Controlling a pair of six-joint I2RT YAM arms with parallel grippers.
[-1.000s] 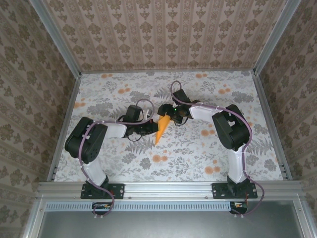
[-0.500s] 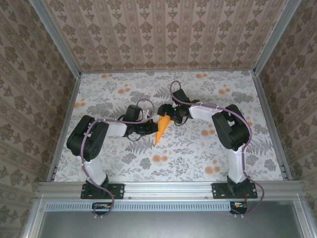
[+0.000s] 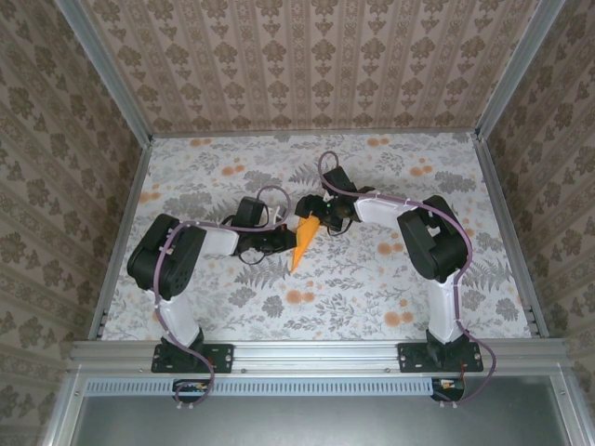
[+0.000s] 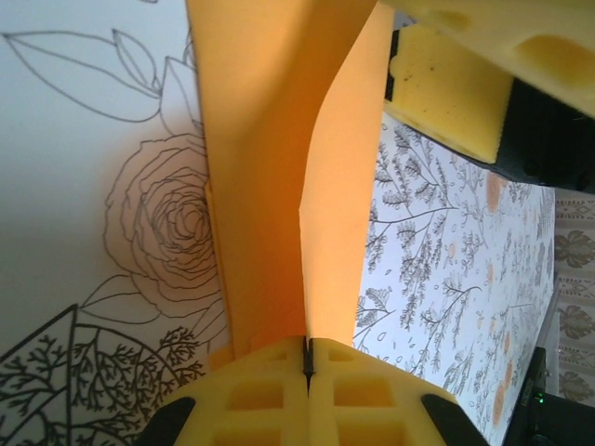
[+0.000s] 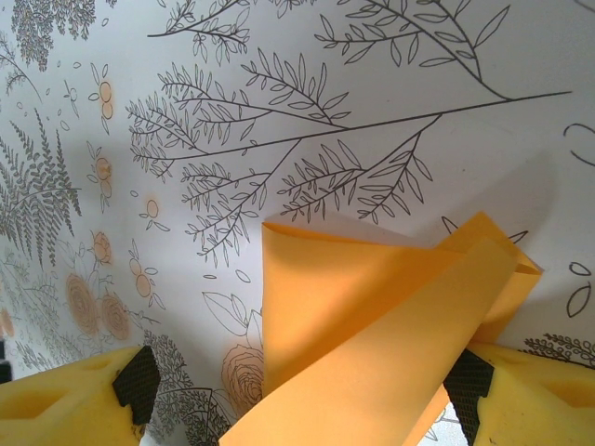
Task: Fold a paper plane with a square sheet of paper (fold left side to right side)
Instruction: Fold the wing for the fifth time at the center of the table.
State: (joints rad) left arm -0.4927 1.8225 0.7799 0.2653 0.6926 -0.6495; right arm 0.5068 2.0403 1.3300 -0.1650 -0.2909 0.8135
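Observation:
The bright orange paper plane (image 3: 302, 244) lies mid-table as a narrow dart, its tip pointing toward the near edge. My left gripper (image 3: 289, 240) reaches it from the left. In the left wrist view that gripper (image 4: 308, 358) is shut, its yellow pads pinching a raised flap of the paper (image 4: 279, 186). My right gripper (image 3: 317, 221) comes in from the right at the dart's wide end. In the right wrist view it (image 5: 297, 386) stands open, and the curled orange layers (image 5: 372, 316) rise between its yellow fingers (image 5: 65, 404) without being clamped.
A floral cloth (image 3: 372, 279) covers the table, which has patterned walls on three sides and metal rails (image 3: 316, 353) along the near edge. One yellow finger of the right gripper (image 4: 446, 88) shows close above the paper in the left wrist view.
The left arm's elbow has shifted slightly. The paper and both grippers stay where they were.

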